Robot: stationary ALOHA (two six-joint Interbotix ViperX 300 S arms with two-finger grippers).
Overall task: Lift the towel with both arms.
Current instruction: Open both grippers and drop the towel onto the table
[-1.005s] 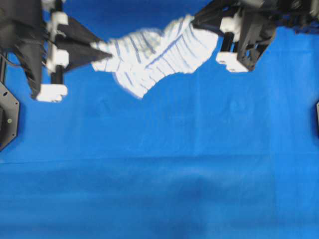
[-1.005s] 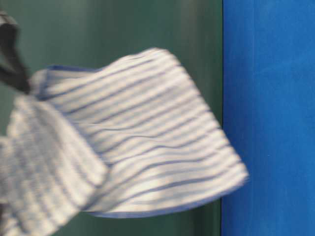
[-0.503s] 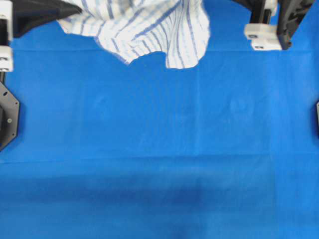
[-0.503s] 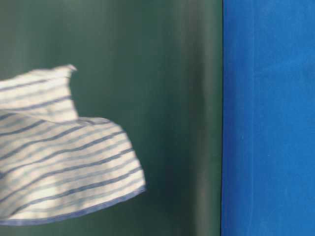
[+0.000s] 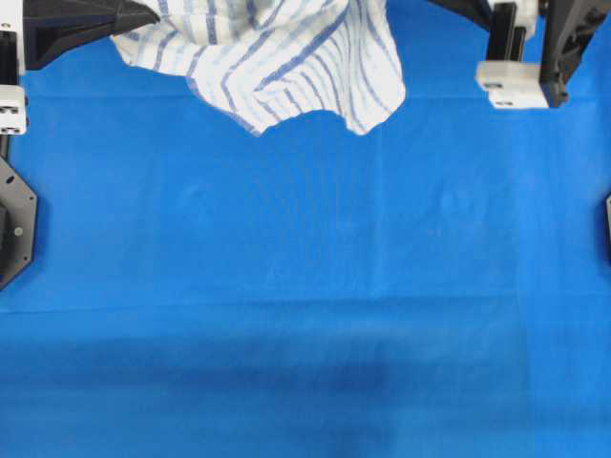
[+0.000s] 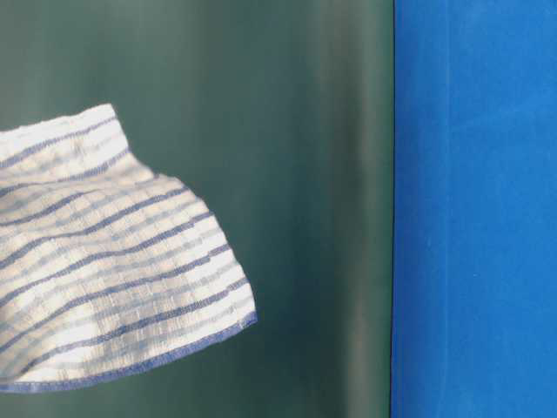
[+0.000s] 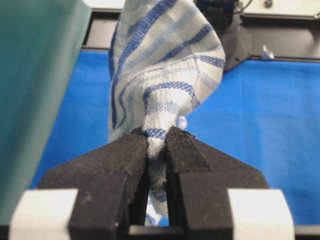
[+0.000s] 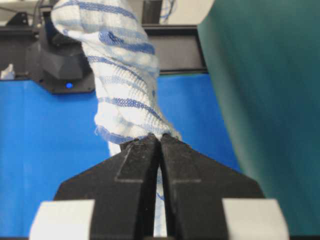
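Holding the soft white blue-striped towel (image 5: 277,62) clear of the plain blue table cover (image 5: 305,286) at twelve o'clock overhead calls for both the left gripper (image 7: 157,142) and right gripper (image 8: 160,142) clamped on bunched corners, rising evenly, jaws tight.

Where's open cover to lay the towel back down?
Bare blue table cover runs from the hanging towel down to the near edge, between the side mounts. It is crowded only along the top, where left gripper and right gripper pinch the towel.
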